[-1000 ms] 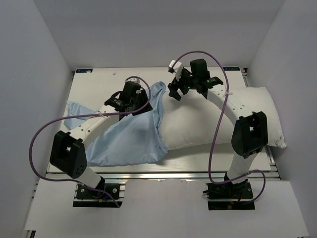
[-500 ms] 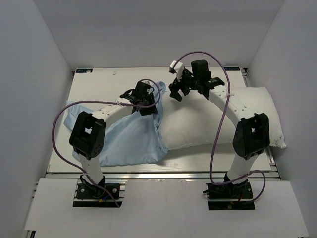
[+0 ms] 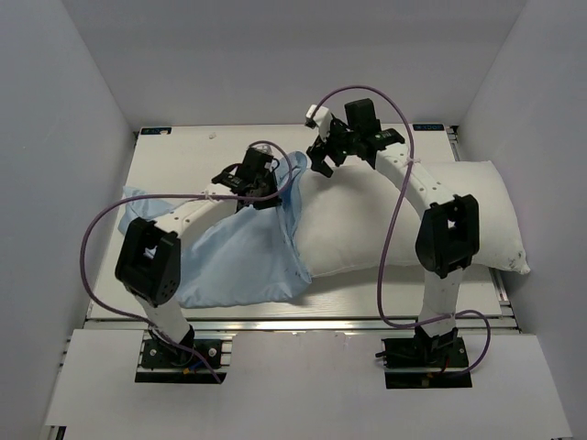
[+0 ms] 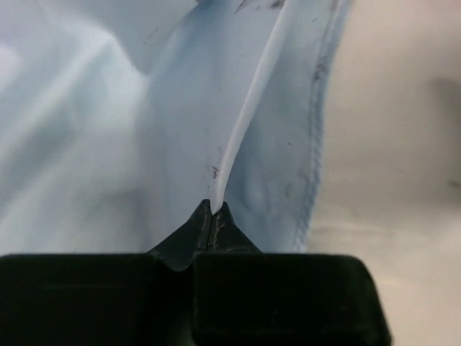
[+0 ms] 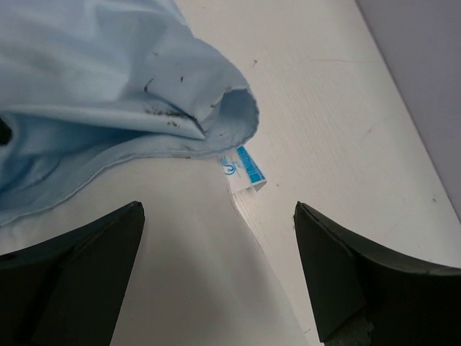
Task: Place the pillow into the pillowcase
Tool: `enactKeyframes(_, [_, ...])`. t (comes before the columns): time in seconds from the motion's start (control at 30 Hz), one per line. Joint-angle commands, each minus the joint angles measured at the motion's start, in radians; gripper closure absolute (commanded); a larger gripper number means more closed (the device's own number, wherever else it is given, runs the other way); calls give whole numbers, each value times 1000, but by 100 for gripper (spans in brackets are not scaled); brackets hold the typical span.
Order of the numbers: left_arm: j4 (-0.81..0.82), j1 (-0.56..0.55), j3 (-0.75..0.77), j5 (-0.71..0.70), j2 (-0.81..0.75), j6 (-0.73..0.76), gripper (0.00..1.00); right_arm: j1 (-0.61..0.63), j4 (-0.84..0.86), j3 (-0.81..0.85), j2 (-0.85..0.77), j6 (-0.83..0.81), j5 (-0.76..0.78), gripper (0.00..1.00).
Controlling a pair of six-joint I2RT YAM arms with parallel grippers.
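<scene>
left hand [image 4: 212,210] now closed, pinching pillowcase [image 4: 108,144] edge

A robot lab cell: bare white walls [image 3: 55,137] enclosing a rail-framed white table [image 3: 183,151].

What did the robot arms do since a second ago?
The left gripper slid a little toward the pillow and pinched shut on the edge of the pillowcase. Its elbow swung too. The right gripper crept slightly left and farther back, still wide open and holding nothing. The pillow and the pillowcase lie where they were.
</scene>
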Motion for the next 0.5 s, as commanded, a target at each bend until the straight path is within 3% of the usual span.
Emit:
enactKeyframes(0.0, [-4,2,-30,-76,-179,-1,100,-3,-95,77,28,-71,-78,11])
enactKeyframes(0.4, [77,5,-124,-21,-279,-49,100,14,-287,75,114,-149,-5,11])
enactKeyframes(0.47, [67,4,-120,-18,-285,-44,100,14,-289,69,142,-129,4,19])
